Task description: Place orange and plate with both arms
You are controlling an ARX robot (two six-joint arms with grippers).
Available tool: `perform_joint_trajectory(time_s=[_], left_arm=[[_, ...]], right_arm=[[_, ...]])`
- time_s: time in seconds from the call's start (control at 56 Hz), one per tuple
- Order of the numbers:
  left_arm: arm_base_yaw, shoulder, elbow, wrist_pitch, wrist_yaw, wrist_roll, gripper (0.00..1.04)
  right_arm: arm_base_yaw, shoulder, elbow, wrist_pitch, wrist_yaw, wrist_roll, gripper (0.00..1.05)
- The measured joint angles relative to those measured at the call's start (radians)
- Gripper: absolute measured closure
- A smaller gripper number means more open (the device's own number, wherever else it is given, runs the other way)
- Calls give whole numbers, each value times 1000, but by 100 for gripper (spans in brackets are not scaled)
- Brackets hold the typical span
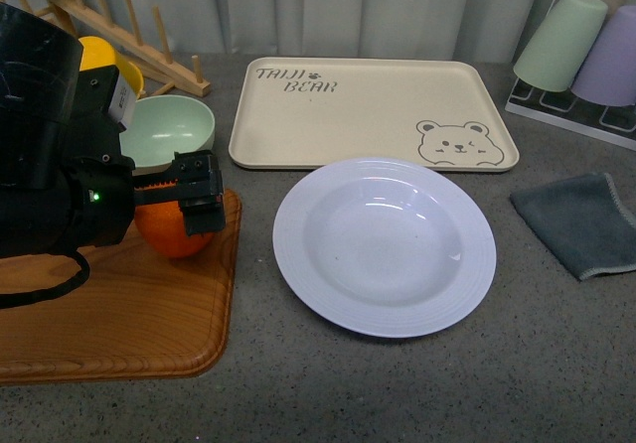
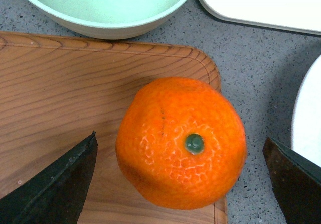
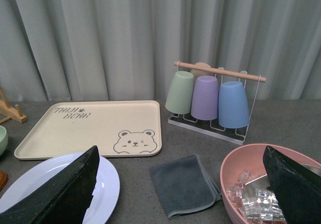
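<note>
The orange [image 1: 171, 232] sits at the corner of a wooden board [image 1: 109, 314], partly hidden by my left arm. In the left wrist view the orange [image 2: 181, 142] lies stem up between the two spread fingers. My left gripper [image 1: 197, 193] is open and just above it, not touching. The pale lavender-white plate [image 1: 384, 246] lies empty on the grey table, to the right of the board. My right gripper [image 3: 183, 194] is open and empty, raised above the table; the plate's edge [image 3: 108, 184] shows beside one finger. The right arm is out of the front view.
The cream bear tray [image 1: 370, 113] lies behind the plate. A pale green bowl [image 1: 169, 130] and a yellow mug [image 1: 104, 61] stand behind the board. A grey cloth [image 1: 581, 220] lies right. A cup rack [image 3: 213, 101] and a pink bowl with ice [image 3: 261, 184] stand further right.
</note>
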Motion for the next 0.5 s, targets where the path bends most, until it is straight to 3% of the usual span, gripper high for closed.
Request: perform_joint_trajectory(time_s=[0.232, 0.5], left_arm=[[0, 6, 6, -9, 6, -4, 37], [-23, -34, -6, 31, 26, -18, 42]], right_arm=[[0, 0, 0, 0, 0, 0, 9], [0, 0, 0, 0, 0, 0, 9]])
